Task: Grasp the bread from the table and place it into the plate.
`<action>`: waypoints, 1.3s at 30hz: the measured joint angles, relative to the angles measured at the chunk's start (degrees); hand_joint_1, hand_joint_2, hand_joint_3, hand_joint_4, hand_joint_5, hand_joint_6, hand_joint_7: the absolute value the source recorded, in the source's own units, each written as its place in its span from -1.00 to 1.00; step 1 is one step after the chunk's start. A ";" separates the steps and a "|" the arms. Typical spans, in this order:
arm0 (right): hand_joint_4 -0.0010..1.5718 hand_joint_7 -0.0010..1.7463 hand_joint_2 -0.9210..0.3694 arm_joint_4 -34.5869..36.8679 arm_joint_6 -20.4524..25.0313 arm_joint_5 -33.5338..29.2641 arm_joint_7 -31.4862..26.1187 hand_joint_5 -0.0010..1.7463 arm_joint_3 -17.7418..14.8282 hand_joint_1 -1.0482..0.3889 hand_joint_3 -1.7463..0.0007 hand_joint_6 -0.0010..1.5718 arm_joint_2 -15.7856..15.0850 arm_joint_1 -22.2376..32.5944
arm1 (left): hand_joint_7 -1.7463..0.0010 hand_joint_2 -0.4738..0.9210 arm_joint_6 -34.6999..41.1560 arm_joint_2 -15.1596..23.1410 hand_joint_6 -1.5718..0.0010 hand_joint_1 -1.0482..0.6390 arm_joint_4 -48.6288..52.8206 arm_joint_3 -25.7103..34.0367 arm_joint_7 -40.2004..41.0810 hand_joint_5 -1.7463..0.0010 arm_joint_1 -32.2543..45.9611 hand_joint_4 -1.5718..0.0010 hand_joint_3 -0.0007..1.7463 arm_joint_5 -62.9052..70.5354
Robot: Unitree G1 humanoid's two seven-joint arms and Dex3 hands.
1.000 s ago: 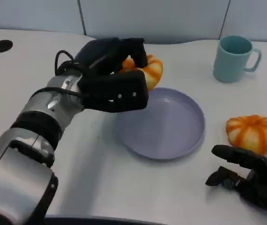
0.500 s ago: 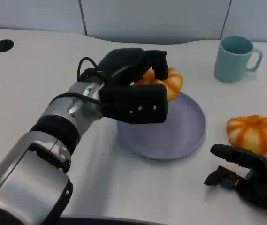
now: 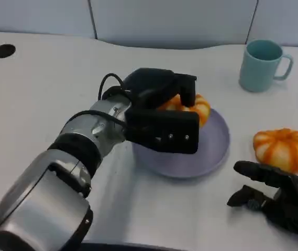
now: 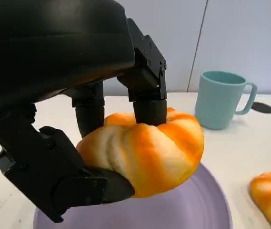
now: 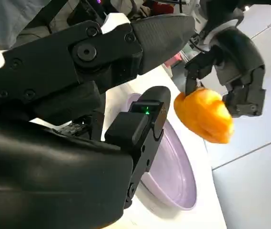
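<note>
holding the bread (image 3: 195, 106) pinched in your left hand (image 3: 162, 115) fingers (image 4: 149, 102) above the plate (image 3: 214, 149), you likely next lower it and spread them.

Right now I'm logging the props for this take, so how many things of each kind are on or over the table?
Bread: 2, one held over the plate by the left hand, one on the table
Plate: 1
Mug: 1
Total: 4
</note>
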 measured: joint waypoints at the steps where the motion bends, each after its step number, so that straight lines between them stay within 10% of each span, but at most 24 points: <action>1: -0.31 -0.99 -1.00 0.00 0.00 0.00 0.05 0.29 0.00 -0.07 0.86 0.16 0.01 0.00 | -1.00 0.50 0.64 -0.21 0.14 -0.01 0.23 -0.25 -0.29 -1.00 0.00 -0.10 0.25 0.10; 7: -0.31 -0.99 -1.00 0.00 0.10 0.11 0.15 0.30 -0.03 -0.07 0.88 0.17 0.10 0.03 | -0.94 0.57 2.35 -1.18 0.13 0.00 0.81 -1.94 -0.98 -1.00 -0.02 -0.08 0.14 0.94; 17: -0.32 -0.99 -1.00 0.26 -0.11 0.18 0.62 0.31 -0.10 -0.09 0.89 0.16 0.11 0.03 | 0.15 0.99 2.50 -1.26 0.06 -0.10 0.85 -2.18 -4.78 -0.58 -0.08 0.20 -0.68 0.74; 31: -0.32 -0.99 -1.00 0.24 -0.10 0.18 0.62 0.31 -0.11 -0.09 0.88 0.16 0.14 0.03 | 0.71 1.00 3.14 -1.25 0.35 -0.26 0.86 -2.70 -7.37 -0.04 -0.15 0.53 -0.82 0.89; 33: -0.31 -0.98 -1.00 0.24 -0.10 0.17 0.62 0.31 -0.11 -0.09 0.88 0.17 0.14 0.03 | 0.87 1.00 3.33 -1.24 0.59 -0.48 0.89 -2.84 -7.97 0.30 -0.26 0.89 -0.89 0.92; 39: -0.33 -0.99 -1.00 0.19 0.05 0.16 0.57 0.32 -0.09 -0.08 0.88 0.16 0.14 0.03 | 0.96 1.00 5.63 -1.25 0.73 -0.73 1.42 -3.42 -14.40 0.58 -2.45 1.00 -0.88 1.25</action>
